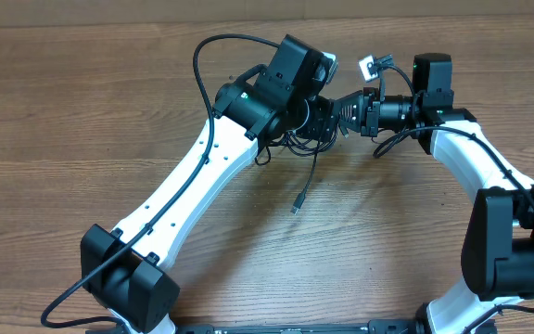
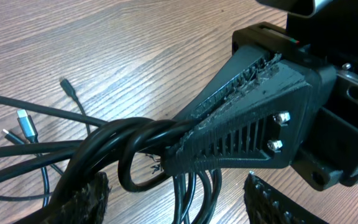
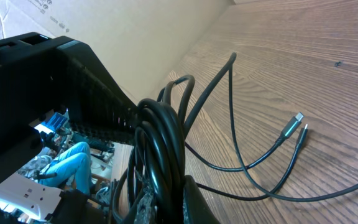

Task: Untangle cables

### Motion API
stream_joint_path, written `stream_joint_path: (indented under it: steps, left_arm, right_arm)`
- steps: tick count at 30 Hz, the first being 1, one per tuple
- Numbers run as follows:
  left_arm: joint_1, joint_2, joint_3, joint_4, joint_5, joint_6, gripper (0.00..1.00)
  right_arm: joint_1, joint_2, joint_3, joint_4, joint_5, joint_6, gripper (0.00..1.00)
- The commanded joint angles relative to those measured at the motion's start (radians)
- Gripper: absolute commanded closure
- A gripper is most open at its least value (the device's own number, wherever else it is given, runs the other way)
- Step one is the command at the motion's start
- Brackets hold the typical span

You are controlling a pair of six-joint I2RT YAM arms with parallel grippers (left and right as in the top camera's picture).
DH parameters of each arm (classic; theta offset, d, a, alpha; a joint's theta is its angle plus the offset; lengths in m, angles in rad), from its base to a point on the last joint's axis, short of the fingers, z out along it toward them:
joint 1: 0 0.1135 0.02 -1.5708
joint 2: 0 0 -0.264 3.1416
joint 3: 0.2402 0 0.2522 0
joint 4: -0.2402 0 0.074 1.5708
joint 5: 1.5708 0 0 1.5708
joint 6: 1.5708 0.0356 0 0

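Note:
The cables [image 1: 302, 141] are a bundle of thin black cords hanging between the two arms above the table's middle back. My right gripper [image 1: 346, 109] is shut on the bundle; the left wrist view shows its ribbed fingers [image 2: 241, 124] pinching the twisted cables [image 2: 104, 146]. In the right wrist view the gripper [image 3: 169, 186] clamps the looped cables [image 3: 163, 143]. My left gripper [image 2: 179, 208] stands open just beneath, with several cords hanging between its fingers [image 2: 86, 202], touching neither. One cord trails down to a plug [image 1: 297, 206]. Loose plug ends [image 2: 25, 121] [image 3: 294, 121] hang above the wood.
The wooden table [image 1: 109, 111] spreads around both arms. A cardboard wall [image 1: 156, 9] runs along the far edge. The left arm's own thick cable [image 1: 202, 65] arcs above its forearm. Both grippers sit very close together, nearly touching.

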Motion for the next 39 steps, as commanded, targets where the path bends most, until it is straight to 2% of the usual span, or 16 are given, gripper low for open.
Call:
stream_joint_path:
  steps: [1,5,8,10,15,23,29,36,37,38,39]
  left_arm:
    - [0.004,0.016,-0.016,0.024,-0.021,-0.006,0.32]
    - [0.004,0.016,-0.036,0.048,-0.005,-0.006,0.39]
    - [0.004,0.016,-0.037,0.064,0.005,-0.006,0.56]
    - [0.004,0.016,-0.037,0.070,0.005,-0.006,0.62]
    - [0.004,0.016,-0.037,0.071,0.005,-0.006,0.70]
    - [0.004,0.016,-0.037,0.081,0.004,-0.006,0.96]
    - [0.004,0.016,-0.037,0.085,0.001,-0.002,0.96]
    - [0.005,0.015,-0.037,0.081,0.005,0.060,0.96]
    - [0.006,0.015,-0.037,0.077,0.005,0.064,0.96]
    - [0.008,0.011,-0.037,0.067,0.005,0.072,0.96]
    - [0.010,0.008,-0.037,0.056,0.005,0.087,0.96]
  right_arm:
    - [0.005,-0.011,0.028,0.005,-0.081,-0.007,0.96]
    - [0.005,-0.011,0.028,0.005,-0.080,-0.007,0.96]
    - [0.005,-0.011,0.029,0.006,-0.080,-0.007,0.96]
    - [0.005,-0.011,0.028,0.005,-0.080,-0.007,0.96]
    - [0.005,-0.011,0.028,0.005,-0.080,-0.007,0.96]
    - [0.005,-0.011,0.028,0.005,-0.080,-0.007,0.96]
    - [0.005,-0.011,0.028,0.005,-0.080,-0.007,0.95]
    - [0.004,-0.011,0.028,0.005,-0.064,-0.007,0.69]
    - [0.004,-0.011,0.028,0.005,-0.053,-0.007,0.62]
    - [0.004,-0.011,0.028,0.004,-0.032,-0.007,0.48]
    - [0.004,-0.011,0.028,0.004,-0.015,-0.007,0.46]
